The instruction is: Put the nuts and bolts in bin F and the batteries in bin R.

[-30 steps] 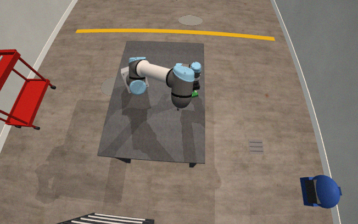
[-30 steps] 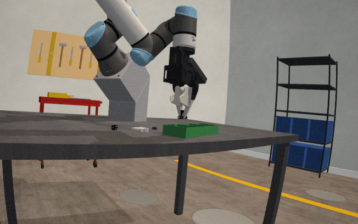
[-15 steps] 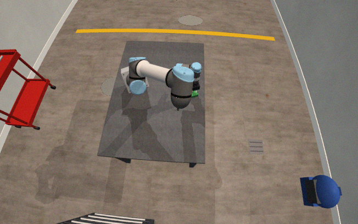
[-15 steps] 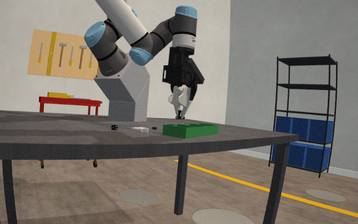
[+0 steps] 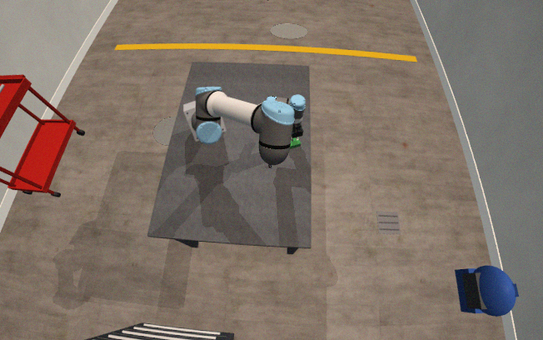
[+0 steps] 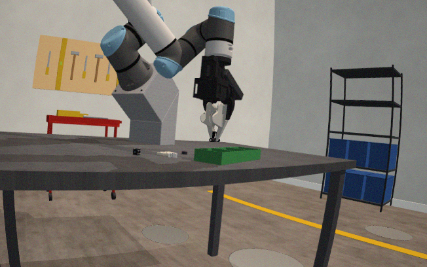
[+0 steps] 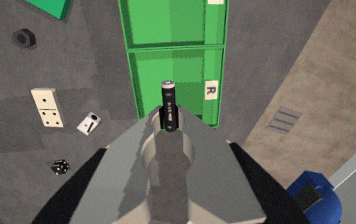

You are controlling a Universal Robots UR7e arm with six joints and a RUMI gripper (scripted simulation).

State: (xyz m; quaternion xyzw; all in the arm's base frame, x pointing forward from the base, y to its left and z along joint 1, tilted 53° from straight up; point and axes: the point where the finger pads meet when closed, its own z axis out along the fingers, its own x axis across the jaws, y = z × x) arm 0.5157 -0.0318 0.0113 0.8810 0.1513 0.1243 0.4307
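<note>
The table (image 5: 237,75) (image 6: 98,180) (image 7: 100,60) carries a green bin (image 5: 295,143) (image 6: 227,156) (image 7: 176,49) near its right edge, as seen from the top; much of its surface is obscured there by the arm (image 5: 276,129) (image 6: 190,42). The bin stands upright and is divided into compartments, one of which bears the label R (image 7: 211,90). In the wrist view, a nut (image 6: 184,152) (image 7: 24,38), a domino (image 7: 47,108), a small white piece with black marks (image 7: 89,123) and a black die (image 6: 136,152) (image 7: 60,167) lie on the table to the left of the bin, apart from it and from one another. A corner of a separate green object (image 7: 52,6) enters that view at the upper left, farther from the table's right edge than the bin. The bin walls are the raised parts nearest the gripper (image 5: 296,137) (image 6: 214,139) (image 7: 169,107). The gripper points downward above the table near the bin, its fingers nearly together and clamped on a black battery (image 6: 214,139) (image 7: 169,102) with a silver end. The battery is raised off the table; in the wrist view it overlaps the R compartment. Whether it is directly over that compartment cannot be determined. The F label is not legible in any view.
</note>
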